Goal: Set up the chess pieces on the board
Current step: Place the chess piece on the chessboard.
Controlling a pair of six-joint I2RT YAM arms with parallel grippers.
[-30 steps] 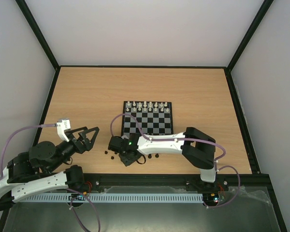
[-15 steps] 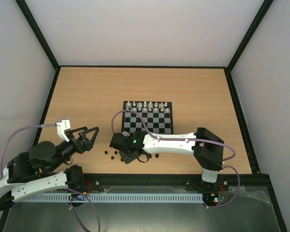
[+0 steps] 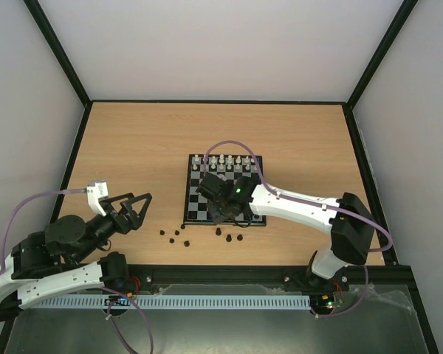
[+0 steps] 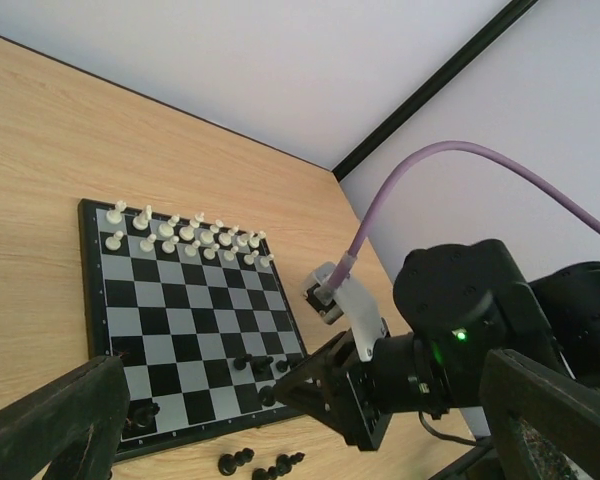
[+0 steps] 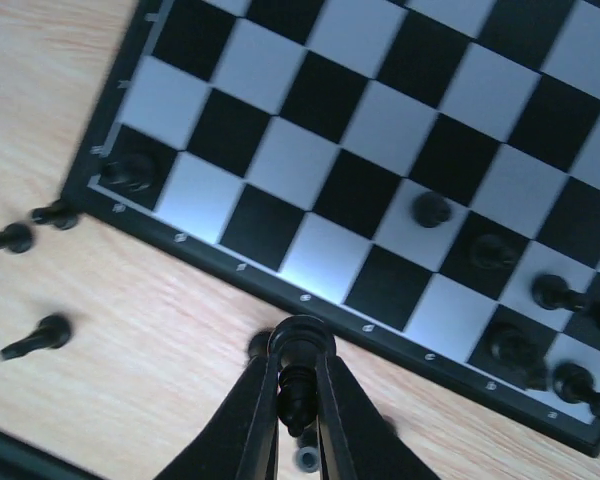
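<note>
The board point(image 3: 244, 181) lies mid-table, with white pieces point(image 3: 225, 162) on its far two rows and several black chess pieces point(image 5: 490, 250) standing on its near rows. My right gripper point(image 5: 300, 350) is shut on one black chess piece point(image 5: 298, 385), held above the table just off the board's point(image 5: 370, 120) near edge. Seen from above, that gripper point(image 3: 223, 215) hangs over the near middle part of the board. Well left of the board, my left gripper point(image 3: 136, 203) stands wide open and empty. More black pieces point(image 3: 176, 233) lie loose on the table in front of the board.
Loose black pieces point(image 5: 40, 335) lie scattered on the wood left of the held piece, and others point(image 3: 230, 237) sit near the board's front edge. A black rail frames the table. In the left wrist view the right gripper point(image 4: 276, 388) sits by the near right corner of the board point(image 4: 170, 320).
My right arm has swung from the loose pieces left of the board's front up and right to the board's near edge, shut on a black piece. The left arm has not moved.
</note>
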